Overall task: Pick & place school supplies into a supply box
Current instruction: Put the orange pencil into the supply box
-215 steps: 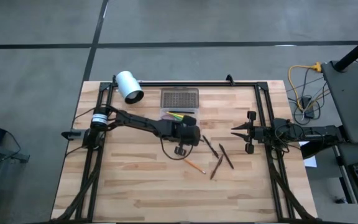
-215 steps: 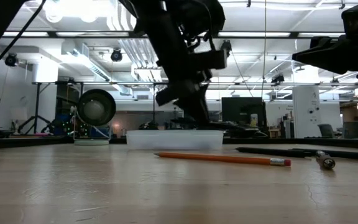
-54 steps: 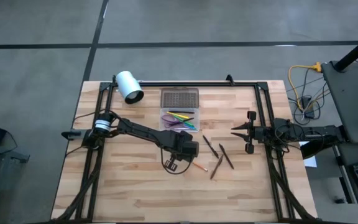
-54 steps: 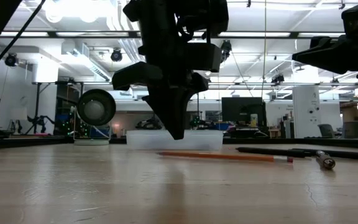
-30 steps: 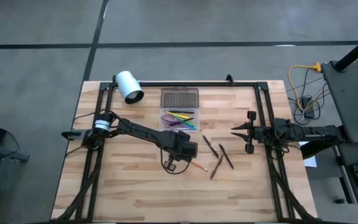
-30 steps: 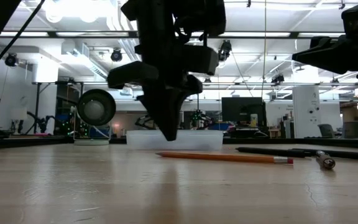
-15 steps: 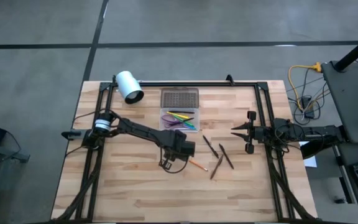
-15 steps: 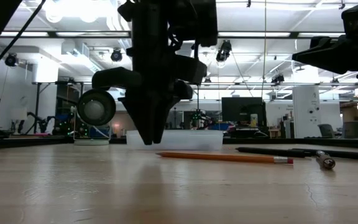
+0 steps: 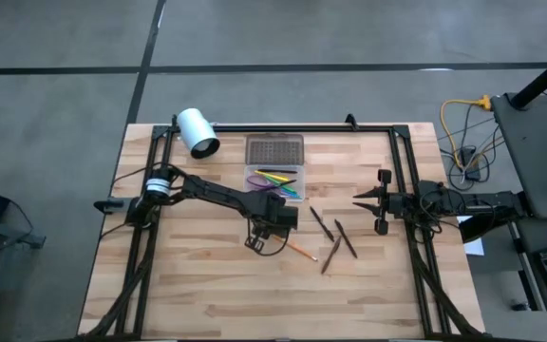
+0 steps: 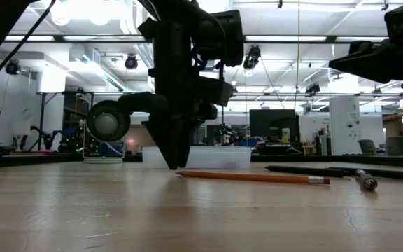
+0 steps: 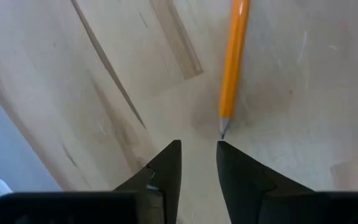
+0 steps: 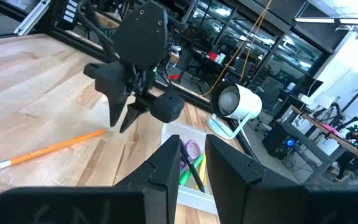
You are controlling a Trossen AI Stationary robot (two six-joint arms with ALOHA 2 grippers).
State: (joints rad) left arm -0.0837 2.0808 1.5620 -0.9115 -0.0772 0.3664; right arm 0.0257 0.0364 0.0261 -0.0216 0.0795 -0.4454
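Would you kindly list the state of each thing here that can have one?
Box: open, holding pens and scissors.
Lid: off, lying behind the box.
Orange pencil: loose on the table.
Left gripper: open, at the pencil's tip.
Right gripper: open, empty, parked at the right edge.

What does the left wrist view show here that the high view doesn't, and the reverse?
Only the left wrist view: the orange pencil's sharpened tip just beyond the left pincer, whose fingers stand slightly apart with nothing between them. Only the high view: the coloured pens inside the supply box, three dark pens loose on the table, the white cylinder, and the right pincer waiting at the right side. Both: the pencil, the left pincer, the supply box's edge, the wooden tabletop.
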